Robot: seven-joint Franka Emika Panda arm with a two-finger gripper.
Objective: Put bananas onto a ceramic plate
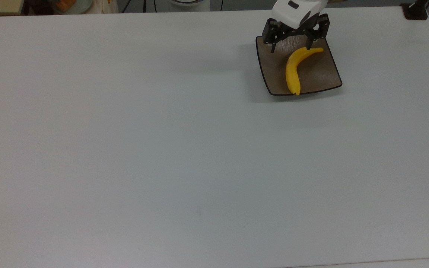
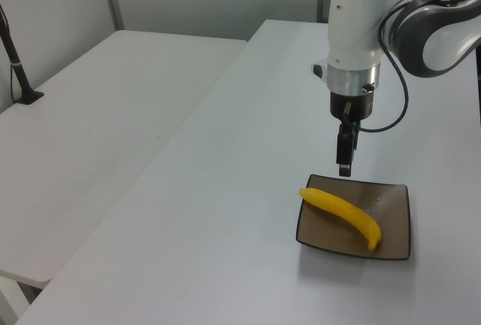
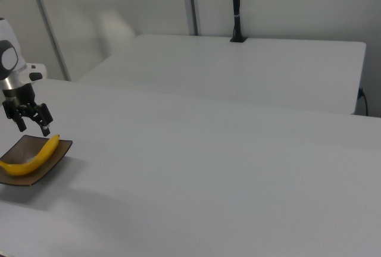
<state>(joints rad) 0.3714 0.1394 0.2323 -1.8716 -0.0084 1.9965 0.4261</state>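
A bright yellow curved banana (image 1: pixel 294 70) (image 2: pixel 344 213) (image 3: pixel 31 156) lies free on the square brown plate (image 1: pixel 318 74) (image 2: pixel 391 223) (image 3: pixel 36 174), its dark tip at the plate's near rim in the top view. My gripper (image 1: pixel 291 48) (image 2: pixel 344 165) (image 3: pixel 34 127) hangs open above the plate's far side, a little over the banana's stem end, with nothing between its fingers.
The plate sits near the far right of a wide white table (image 1: pixel 162 149). A second white table (image 2: pixel 90 129) adjoins it in the left view's left, with a black post (image 2: pixel 16 62) standing on it. Clutter lies beyond the table's far edge (image 1: pixel 65 5).
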